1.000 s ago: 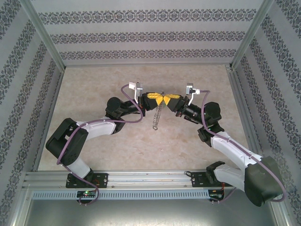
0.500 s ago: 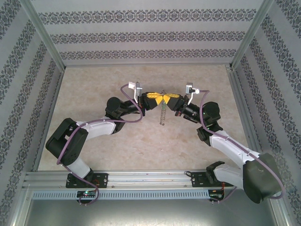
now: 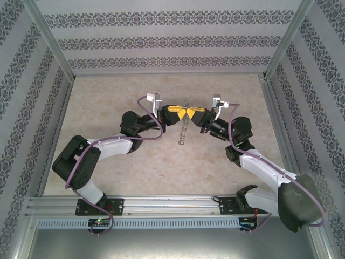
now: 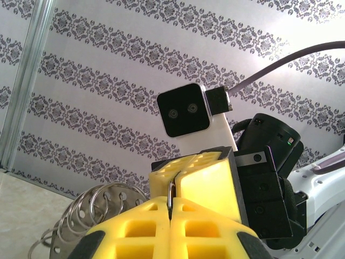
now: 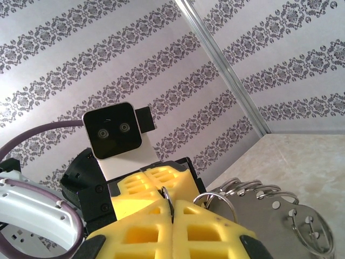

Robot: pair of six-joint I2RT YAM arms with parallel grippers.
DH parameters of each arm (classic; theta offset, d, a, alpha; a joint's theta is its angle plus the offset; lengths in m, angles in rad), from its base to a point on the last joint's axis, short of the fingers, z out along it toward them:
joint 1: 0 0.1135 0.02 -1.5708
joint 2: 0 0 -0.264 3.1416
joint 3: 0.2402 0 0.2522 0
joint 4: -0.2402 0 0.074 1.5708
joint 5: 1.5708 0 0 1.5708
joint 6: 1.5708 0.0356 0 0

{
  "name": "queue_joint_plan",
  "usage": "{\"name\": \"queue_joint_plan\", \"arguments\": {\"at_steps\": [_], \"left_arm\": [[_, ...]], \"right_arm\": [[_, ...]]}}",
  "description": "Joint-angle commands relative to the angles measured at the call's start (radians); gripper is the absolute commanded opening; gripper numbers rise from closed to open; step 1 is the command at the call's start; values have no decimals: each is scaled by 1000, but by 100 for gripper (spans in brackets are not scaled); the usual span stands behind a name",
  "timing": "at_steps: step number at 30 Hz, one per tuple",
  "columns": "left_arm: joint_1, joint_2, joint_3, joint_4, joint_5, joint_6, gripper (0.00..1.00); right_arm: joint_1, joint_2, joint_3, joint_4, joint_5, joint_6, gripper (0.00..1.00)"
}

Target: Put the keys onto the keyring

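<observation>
Left end effector (image 3: 182, 113): yellow fingers closed to a narrow slit, pinching a strand of the thin grey metal wire keyring (image 3: 183, 132). In the left wrist view the wire stood upright in the seam between its fingers (image 4: 135, 226).
Right end effector (image 3: 191, 113): yellow fingers likewise closed on the same keyring. The wire loop rose out of the seam (image 5: 171, 208) in the right wrist view.
Relation of end effectors: tip to tip, touching or nearly so, facing one another above the middle of the table.
Keyring position: held between both end effectors, with the remainder hanging below them, clear of or just reaching the table; which could not be told.
Keyring detail: several stacked wire loops (image 4: 102, 202) beside a flat perforated metal plate (image 5: 280, 216).
Wrist cameras: white housing with black face, mounted above each end effector (image 4: 183, 110) (image 5: 112, 131).
Arms: both bent inward from the near edge.
Table: beige marbled surface (image 3: 108, 162).
Enclosure: grey patterned wall panels (image 3: 172, 43).
</observation>
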Motion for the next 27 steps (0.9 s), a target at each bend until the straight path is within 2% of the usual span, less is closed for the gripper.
{"name": "queue_joint_plan", "arguments": {"at_steps": [1,4,8,14,27], "left_arm": [[1,-13,23,68,-22,8,0],[9,-23,15,45,-33,15,12],[34,-55,-6,16,-41,7,21],[78,-139,-33,-116,-18,30,31],[153,-209,93,-576,216,126,34]], "right_arm": [[23,-13,23,-18,-43,-30,0],[7,-19,28,-48,-47,-43,0],[-23,-20,48,-101,-74,-59,0],[-51,-7,87,-180,-128,-95,0],[-69,83,195,-266,-293,-146,0]]}}
